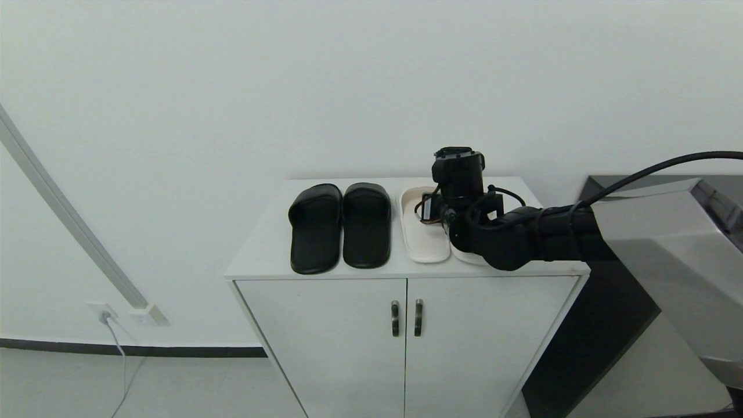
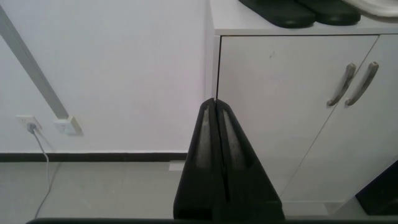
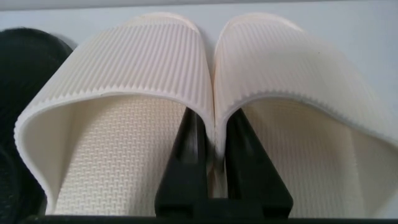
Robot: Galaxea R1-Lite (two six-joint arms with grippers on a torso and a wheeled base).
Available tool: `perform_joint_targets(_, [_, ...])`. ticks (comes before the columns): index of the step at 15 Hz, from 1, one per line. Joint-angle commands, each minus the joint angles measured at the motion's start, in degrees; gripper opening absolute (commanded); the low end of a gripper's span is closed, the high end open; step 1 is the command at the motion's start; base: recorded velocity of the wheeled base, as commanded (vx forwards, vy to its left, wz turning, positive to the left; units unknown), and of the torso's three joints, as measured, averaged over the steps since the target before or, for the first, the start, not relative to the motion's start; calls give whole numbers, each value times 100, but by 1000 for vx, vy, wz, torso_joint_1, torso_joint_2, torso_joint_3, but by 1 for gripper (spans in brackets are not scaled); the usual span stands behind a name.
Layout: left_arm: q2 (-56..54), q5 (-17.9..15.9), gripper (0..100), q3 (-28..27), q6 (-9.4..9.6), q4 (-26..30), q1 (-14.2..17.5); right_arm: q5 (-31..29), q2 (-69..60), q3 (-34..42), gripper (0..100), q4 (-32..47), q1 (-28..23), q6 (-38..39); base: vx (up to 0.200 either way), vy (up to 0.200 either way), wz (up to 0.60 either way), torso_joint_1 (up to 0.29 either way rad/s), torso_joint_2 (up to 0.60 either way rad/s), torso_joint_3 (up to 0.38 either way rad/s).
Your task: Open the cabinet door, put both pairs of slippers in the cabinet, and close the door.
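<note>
Head view: right arm (image 1: 540, 235) across cabinet (image 1: 261, 252) top, right gripper (image 3: 213, 124) tight on white slippers (image 3: 124, 68) at inner edges; left gripper (image 2: 215, 107) closed.

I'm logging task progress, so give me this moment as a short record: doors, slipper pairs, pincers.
cabinet doors: both shut
black slippers: side by side on the cabinet top, left part
cream slippers: on the cabinet top, right of the black pair
right pincer: shut on cream slippers, pinching their inner edges under the straps
left pincer: shut, empty, low before the cabinet
progress: nothing stowed yet
</note>
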Motion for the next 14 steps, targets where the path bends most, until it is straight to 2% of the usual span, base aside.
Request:
perform_joint_targets(1, [7, 3, 0, 0, 1, -1, -1, -17, -543, 290, 0, -7, 75, -56, 0, 0, 0, 0, 0, 0])
perform_joint_targets(5, [7, 12, 0, 0, -16, -1, -1, 71, -1773, 1670, 0, -34, 171, -249, 0, 0, 0, 0, 0, 0])
perform_joint_targets(7, [7, 12, 0, 0, -34, -1, -1, 607, -2468, 2628, 0, -148, 321, -258, 0, 0, 0, 0, 0, 0])
perform_joint_targets(10, [7, 3, 0, 0, -34, -1, -1, 1653, -3408, 4096, 0, -754, 453, -469, 0, 0, 0, 0, 0, 0])
perform_joint_targets(14, [7, -5, 0, 0, -34, -1, -1, 2972, -4138, 5476, 0, -1607, 479, -688, 0, 0, 0, 0, 0, 0])
